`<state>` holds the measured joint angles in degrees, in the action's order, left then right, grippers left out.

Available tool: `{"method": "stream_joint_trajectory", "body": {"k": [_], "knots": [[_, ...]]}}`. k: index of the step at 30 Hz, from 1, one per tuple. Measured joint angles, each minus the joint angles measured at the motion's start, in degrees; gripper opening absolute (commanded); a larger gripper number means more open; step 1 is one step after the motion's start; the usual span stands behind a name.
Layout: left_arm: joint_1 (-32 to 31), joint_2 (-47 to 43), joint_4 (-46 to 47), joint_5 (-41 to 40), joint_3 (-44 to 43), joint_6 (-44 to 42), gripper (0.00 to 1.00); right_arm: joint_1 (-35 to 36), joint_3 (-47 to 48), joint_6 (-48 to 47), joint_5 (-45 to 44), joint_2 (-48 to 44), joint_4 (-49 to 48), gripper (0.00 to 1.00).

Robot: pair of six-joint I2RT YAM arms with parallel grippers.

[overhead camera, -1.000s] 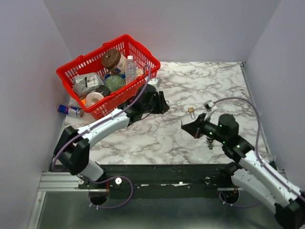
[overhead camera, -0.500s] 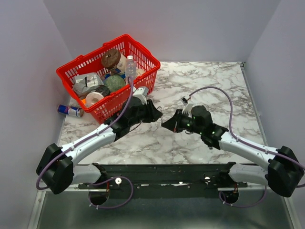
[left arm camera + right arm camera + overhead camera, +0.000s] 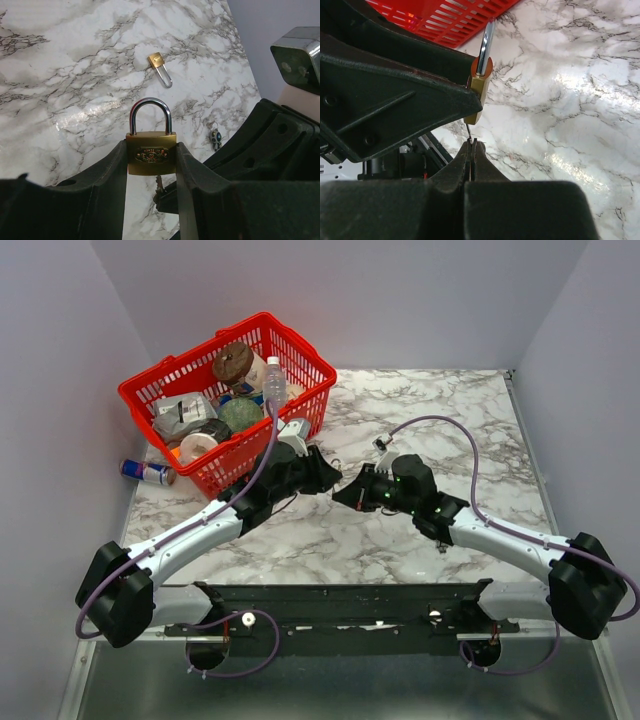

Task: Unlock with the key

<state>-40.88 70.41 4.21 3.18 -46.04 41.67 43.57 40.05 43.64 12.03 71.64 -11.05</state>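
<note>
My left gripper [image 3: 150, 148] is shut on a brass padlock [image 3: 151, 155] and holds it upright above the table, its silver shackle [image 3: 150, 112] closed. The padlock also shows in the right wrist view [image 3: 478, 90] and its shackle in the top view [image 3: 337, 462]. My right gripper [image 3: 471, 145] is shut on the key; only its thin metal blade [image 3: 469, 131] sticks out, and the head is hidden. The blade [image 3: 159, 184] points up and its tip meets the padlock's underside. How far in it sits cannot be told. The two grippers meet at mid-table [image 3: 340, 488].
A second, smaller brass padlock [image 3: 160, 67] lies on the marble table [image 3: 75, 65] beyond. A small dark charm [image 3: 216, 139] lies to the right. A red basket [image 3: 200, 375] with several items stands at the back left, and a can [image 3: 146, 472] lies beside it.
My right arm has swung left from the table's right side to the left gripper, bringing the key under the held padlock. My left arm has shifted slightly nearer and left.
</note>
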Motion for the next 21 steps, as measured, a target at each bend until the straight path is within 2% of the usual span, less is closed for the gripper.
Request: {"method": "stream_joint_trajectory", "body": {"k": [21], "knots": [[0.0,0.0,0.5,0.0,0.0,0.0,0.00,0.0,0.2,0.5,-2.5,0.3,0.9,0.01]]}}
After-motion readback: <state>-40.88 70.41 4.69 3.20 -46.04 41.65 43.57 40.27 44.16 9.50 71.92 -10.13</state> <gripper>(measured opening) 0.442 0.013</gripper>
